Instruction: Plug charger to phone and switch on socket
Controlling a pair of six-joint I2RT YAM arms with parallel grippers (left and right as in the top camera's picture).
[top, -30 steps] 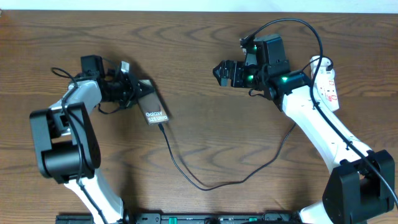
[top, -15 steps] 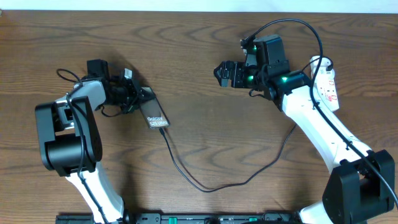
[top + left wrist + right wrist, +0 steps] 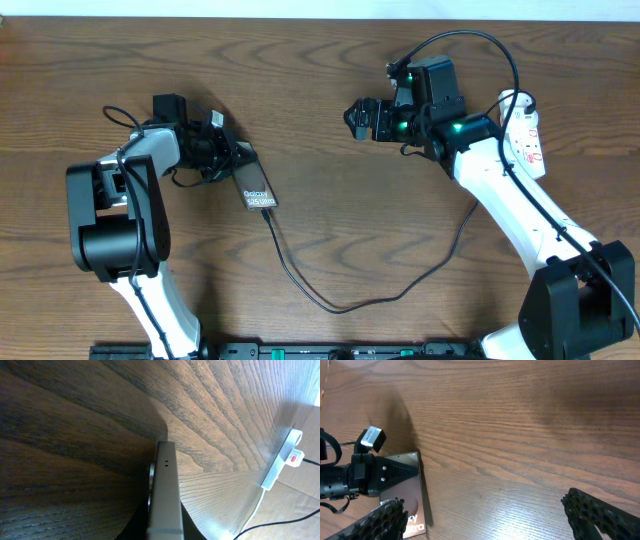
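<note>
Shifting right and slightly toward the near edge over the last sec, the left gripper (image 3: 227, 159) has lowered the small dark-brown flat rectangular phone (image 3: 257, 190) w/ white "Galaxy" lettering toward the tabletop. It's clamped on the phone's upper end; the right wrist view shows a black finger lying over that end. The phone now sits left of centre, lying flat and angled, lettering up.

The long thin black charger cable (image 3: 338, 309) meets the phone's lower edge and its loop has followed the move. The tip looks seated, but I can't confirm full insertion at this res. The right gripper (image 3: 356, 118) hasn't moved: fingers spread wide, nothing btwn them, hovering right of centre.

The white elongated power-strip socket (image 3: 527, 135) w/ small red marks lies at the far right, partly hidden by the right arm. Switch state is too small to read.

Judgement: the plug-in step is prob done or nearly so. The switch is left, and the right arm is the closer one for it.

The surface is a dark-brown wood-grain table (image 3: 330, 220), matte, bare apart from these items. Of the room, only a pale band (image 3: 300, 8) shows past the far edge.
</note>
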